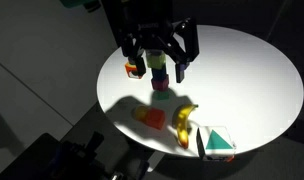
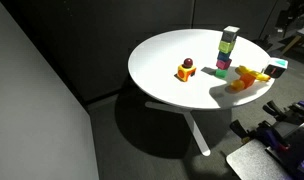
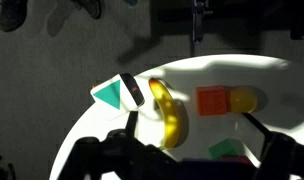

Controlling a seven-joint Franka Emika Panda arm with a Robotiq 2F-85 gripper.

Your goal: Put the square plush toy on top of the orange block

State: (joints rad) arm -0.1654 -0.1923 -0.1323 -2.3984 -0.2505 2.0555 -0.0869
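The square plush toy [image 1: 217, 142], white with teal and red patches, lies near the table's edge beside the banana [image 1: 182, 122]. It also shows in the other exterior view [image 2: 277, 66] and in the wrist view [image 3: 114, 93]. The low orange block [image 1: 149, 118] lies on the banana's other side and also shows in the wrist view [image 3: 212, 101]. My gripper [image 1: 162, 60] is open and empty. It hangs off to one side of the tall stack of coloured blocks [image 1: 160, 76], well away from the toy. Its fingers [image 3: 192, 135] frame the wrist view.
The round white table [image 1: 252, 70] holds everything. A small orange-yellow piece with a dark top [image 2: 186, 70] stands apart from the stack [image 2: 228, 48]. A yellow rounded shape [image 3: 243, 100] sits against the orange block. The floor around is dark.
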